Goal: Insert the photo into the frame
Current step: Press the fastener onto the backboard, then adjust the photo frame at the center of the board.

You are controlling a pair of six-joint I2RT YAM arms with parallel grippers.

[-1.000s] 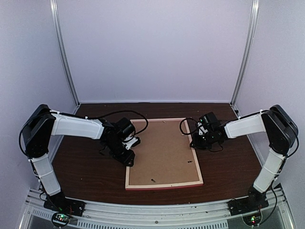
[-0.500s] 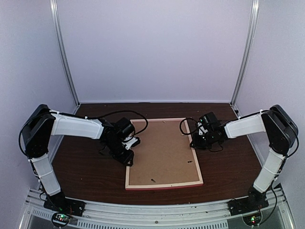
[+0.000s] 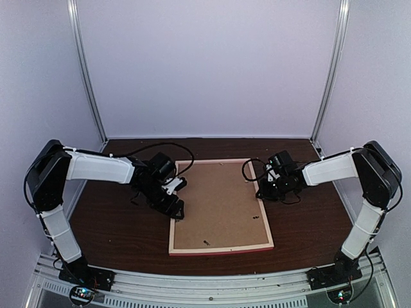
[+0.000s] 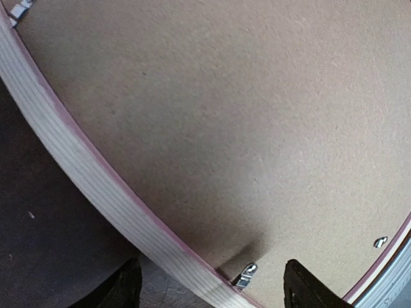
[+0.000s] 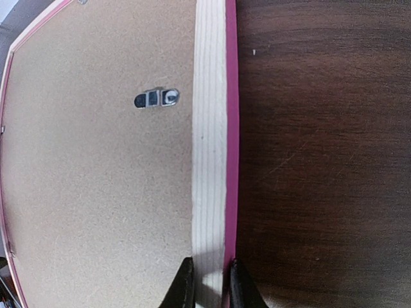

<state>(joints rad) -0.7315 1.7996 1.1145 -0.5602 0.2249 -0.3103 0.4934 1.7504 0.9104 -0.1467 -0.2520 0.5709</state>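
The frame (image 3: 221, 249) lies face down on the table, pale wood back up, with the brown backing board (image 3: 218, 202) in it. The photo is hidden. My left gripper (image 3: 174, 206) is open and straddles the frame's left rail (image 4: 83, 173), beside a small metal tab (image 4: 246, 274) standing up at the board's (image 4: 244, 115) edge. My right gripper (image 3: 262, 190) is shut on the frame's right rail (image 5: 209, 128), one finger on the board side and one on the pink outer side.
A metal hanger clip (image 5: 156, 98) sits on the board near the right rail. More small tabs (image 4: 380, 242) show along the frame's inner edge. Dark wooden table (image 3: 115, 224) lies around the frame, with walls and metal posts (image 3: 87, 70) behind.
My left wrist has shifted a little toward the back along the frame's left rail. The right arm and the frame have not moved.
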